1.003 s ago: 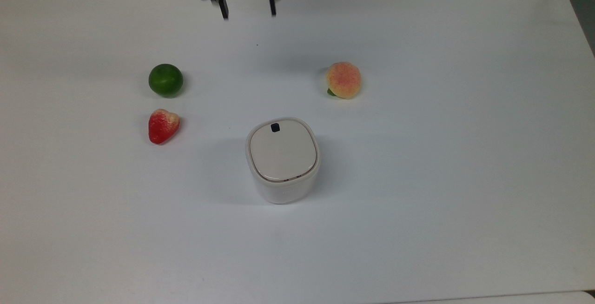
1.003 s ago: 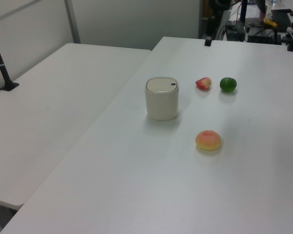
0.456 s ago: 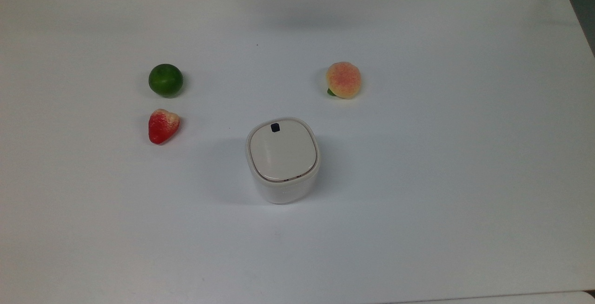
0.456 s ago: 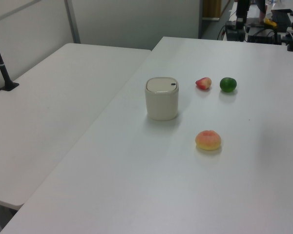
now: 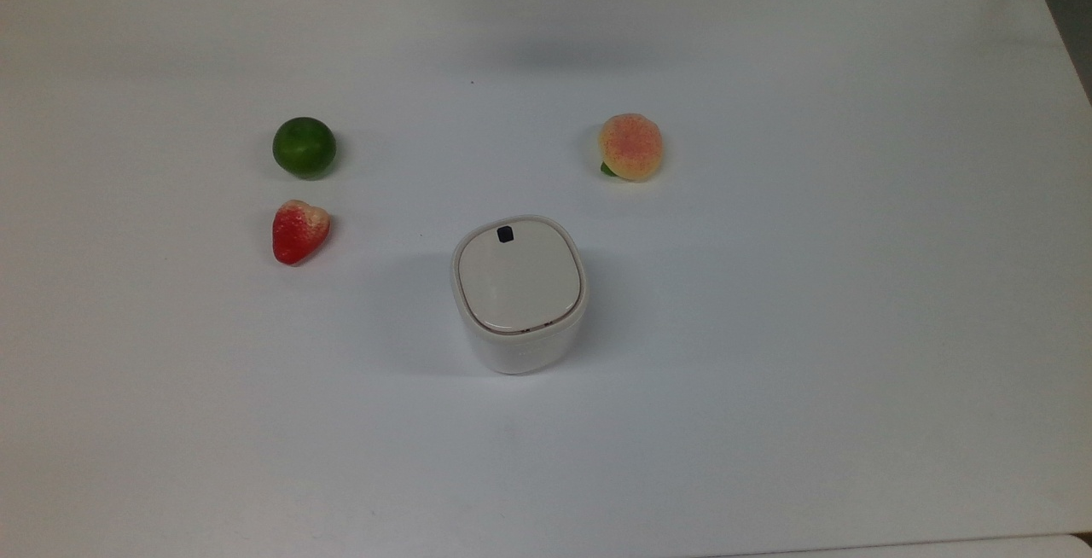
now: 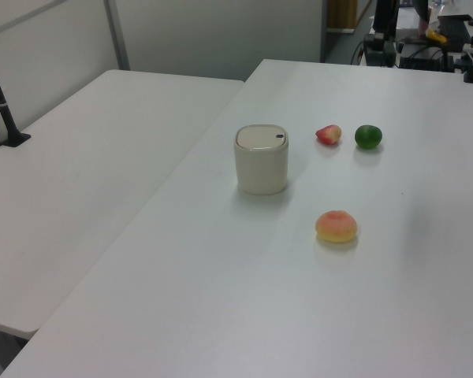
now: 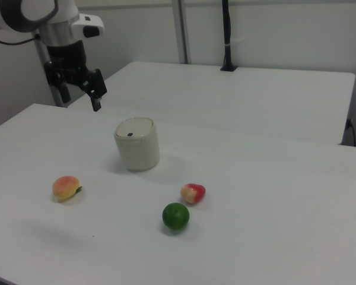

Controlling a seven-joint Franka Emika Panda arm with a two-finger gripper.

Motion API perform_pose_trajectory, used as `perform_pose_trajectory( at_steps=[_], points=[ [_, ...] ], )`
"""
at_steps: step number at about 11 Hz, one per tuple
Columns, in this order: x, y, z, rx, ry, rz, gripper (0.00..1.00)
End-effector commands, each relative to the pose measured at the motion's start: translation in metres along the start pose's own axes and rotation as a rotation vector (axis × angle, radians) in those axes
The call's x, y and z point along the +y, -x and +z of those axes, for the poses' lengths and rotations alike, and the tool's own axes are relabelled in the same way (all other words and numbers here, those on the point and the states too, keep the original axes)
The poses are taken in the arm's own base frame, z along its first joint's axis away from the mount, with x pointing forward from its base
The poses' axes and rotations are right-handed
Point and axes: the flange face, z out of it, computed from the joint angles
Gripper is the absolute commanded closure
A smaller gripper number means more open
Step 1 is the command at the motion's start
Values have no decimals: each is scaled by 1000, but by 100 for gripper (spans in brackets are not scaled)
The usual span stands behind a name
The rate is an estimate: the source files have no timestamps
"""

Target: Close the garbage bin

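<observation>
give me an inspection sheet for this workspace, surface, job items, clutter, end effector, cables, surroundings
Surface: white table, bare apart from four items.
Job's things: garbage bin upright, lid down flush, black mark on top.
Clutter: lime, strawberry, peach, all apart from the bin.
End effector: end effector raised above the table's far edge in the right view, open, holding nothing.
Cables: nothing seen on the table.
Surroundings: second white table alongside; black post.

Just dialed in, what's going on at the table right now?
Nothing is being handled at the moment. The garbage bin stands on the white table with its lid down flat. In the right view, the hand hangs open and empty in the air, up off the table to the right view's left of the bin. A lime, a strawberry and a peach lie loose around the bin, apart from it.
</observation>
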Motion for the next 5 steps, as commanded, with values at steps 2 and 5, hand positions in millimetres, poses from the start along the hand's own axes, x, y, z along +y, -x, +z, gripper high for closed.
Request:
perform_pose_trajectory(
  at_steps=[2, 5],
  points=[
    [-10, -7, 14, 20, 9, -14, 0],
    [-12, -7, 14, 20, 10, -21, 0]
  ],
)
